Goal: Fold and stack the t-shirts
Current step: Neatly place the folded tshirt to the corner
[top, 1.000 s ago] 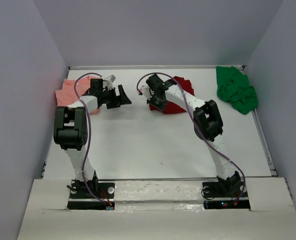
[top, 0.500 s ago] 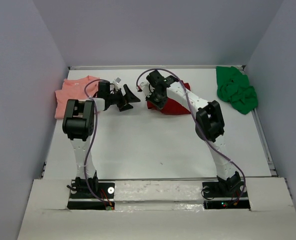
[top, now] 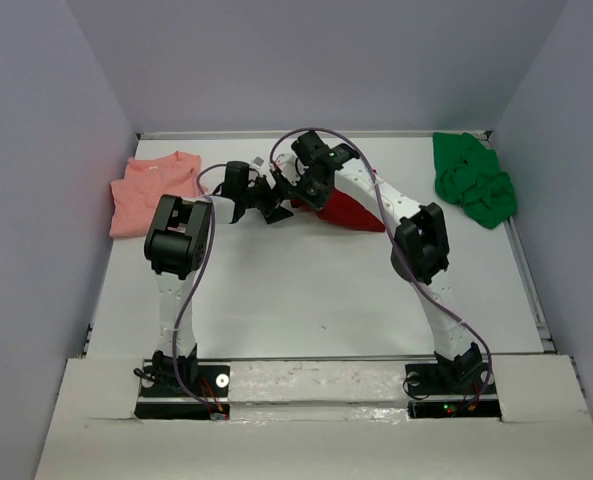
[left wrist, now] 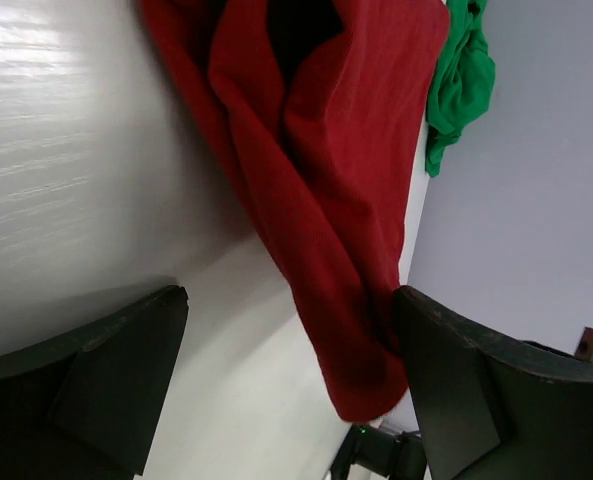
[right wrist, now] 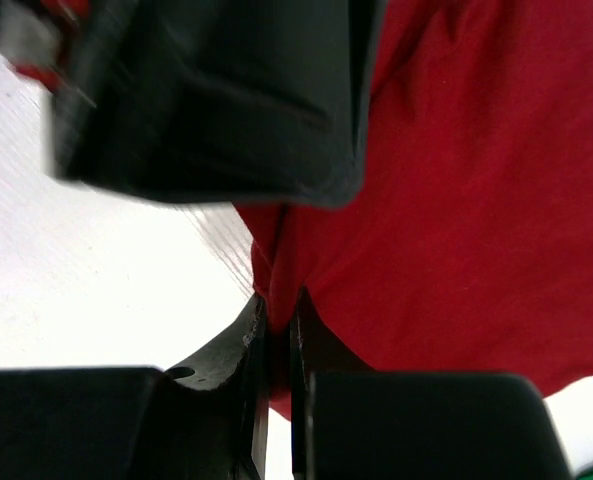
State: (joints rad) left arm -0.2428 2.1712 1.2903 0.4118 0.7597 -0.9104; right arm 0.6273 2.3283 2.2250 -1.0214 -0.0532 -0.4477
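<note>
Dark red t-shirt (top: pixel 351 212) is pinched at one edge in R gripper (right wrist: pixel 276 312), jaws nearly closed w/ a thin fold of cloth btwn them. Rest of the cloth trails down & off to that gripper's right, toward the table (top: pixel 306 290). A sec ago it lay as a crumpled heap under the gripper; now it's lifted & drawn out into a wedge.

L gripper (top: pixel 269 200) is spread wide, holding nothing, just beside R gripper & facing the hanging cloth. In left wrist view the red fabric drapes btwn its fingers (left wrist: pixel 106 370); whether it touches them, can't tell. This gripper has swung over from the pink t-shirt (top: pixel 151 190), which now lies uncovered well off to its left, by the table's far-left corner.

Green t-shirt (top: pixel 473 180) sits bunched well to R gripper's right, far-right corner, same as before.
</note>
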